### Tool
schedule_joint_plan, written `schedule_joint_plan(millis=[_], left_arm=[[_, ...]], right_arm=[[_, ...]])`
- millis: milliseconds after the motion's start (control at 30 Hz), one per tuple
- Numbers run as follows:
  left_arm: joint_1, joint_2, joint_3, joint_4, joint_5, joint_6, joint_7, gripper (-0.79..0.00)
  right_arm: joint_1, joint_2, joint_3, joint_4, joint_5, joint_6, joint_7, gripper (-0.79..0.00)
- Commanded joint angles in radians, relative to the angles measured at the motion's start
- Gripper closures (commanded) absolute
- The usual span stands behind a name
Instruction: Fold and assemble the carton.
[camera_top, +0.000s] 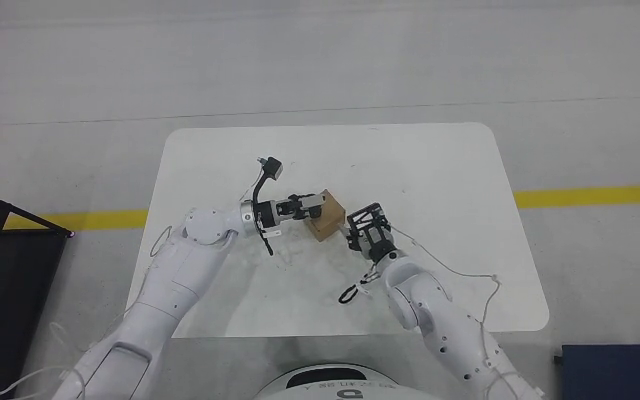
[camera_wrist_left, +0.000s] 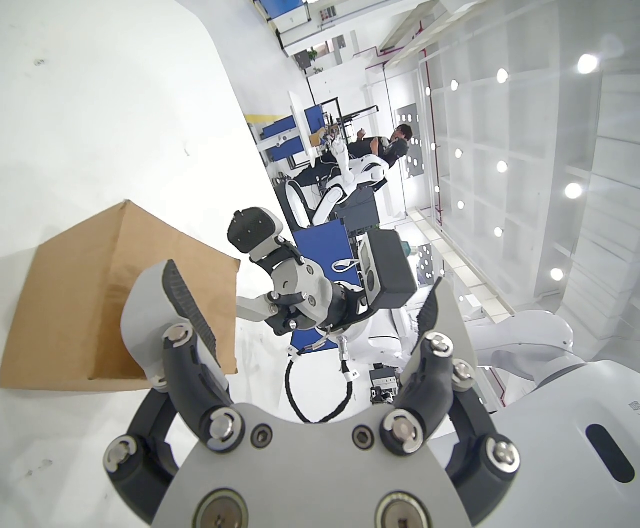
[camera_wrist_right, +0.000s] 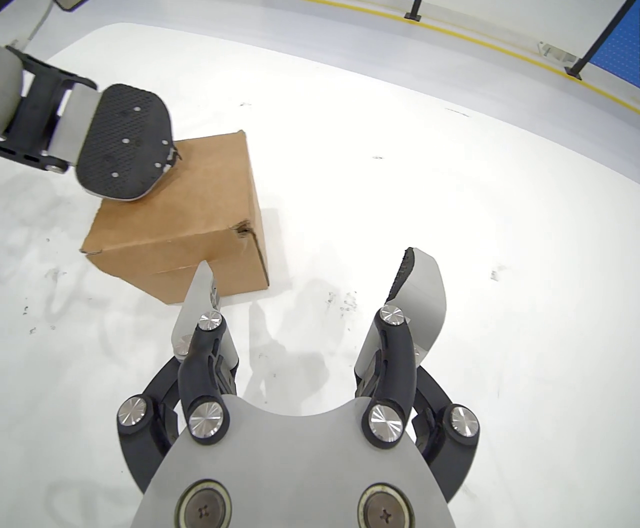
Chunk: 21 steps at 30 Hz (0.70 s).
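A small brown carton (camera_top: 325, 215) stands folded into a closed box near the middle of the white table (camera_top: 430, 170). My left gripper (camera_top: 300, 208) is at its left side, open. One of its pads (camera_wrist_right: 125, 142) rests on or just over the carton's top (camera_wrist_right: 190, 220), the other finger is off the box. In the left wrist view the carton (camera_wrist_left: 90, 300) lies behind one finger (camera_wrist_left: 170, 300) of the left gripper (camera_wrist_left: 305, 300). My right gripper (camera_top: 362, 225) is just right of the carton, open (camera_wrist_right: 307, 275), with one fingertip (camera_wrist_right: 202, 280) close to the box's near face.
The table has bare room around the carton, with its rounded edges well away. A black cable loop (camera_top: 350, 293) hangs at the right arm. A dark frame (camera_top: 20, 255) stands on the floor to the left, and a yellow line (camera_top: 575, 196) crosses the floor.
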Motion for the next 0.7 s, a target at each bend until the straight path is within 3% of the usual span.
schedule_joint_plan(millis=[0,100,300,467,667], left_arm=[[0.001,0.000,0.000,-0.001,-0.002,0.001,-0.001,-0.785],[0.004,0.001,0.002,-0.001,-0.001,0.002,-0.001,-0.785],[0.009,0.002,0.005,-0.006,0.001,0.005,-0.005,-0.785],[0.011,0.004,0.005,-0.011,0.007,0.005,-0.008,-0.785],[0.012,0.005,-0.001,-0.024,-0.010,0.001,0.006,-0.785]], right_arm=[[0.001,-0.001,-0.011,-0.006,-0.011,-0.026,0.000,-0.643],[0.002,-0.001,-0.018,-0.010,-0.047,-0.033,0.010,-0.653],[0.005,-0.011,-0.010,-0.005,-0.048,0.052,0.024,-0.622],[0.014,-0.016,-0.039,-0.005,-0.085,0.022,0.036,-0.677],[0.016,-0.021,-0.049,-0.016,-0.103,0.001,0.037,-0.662]])
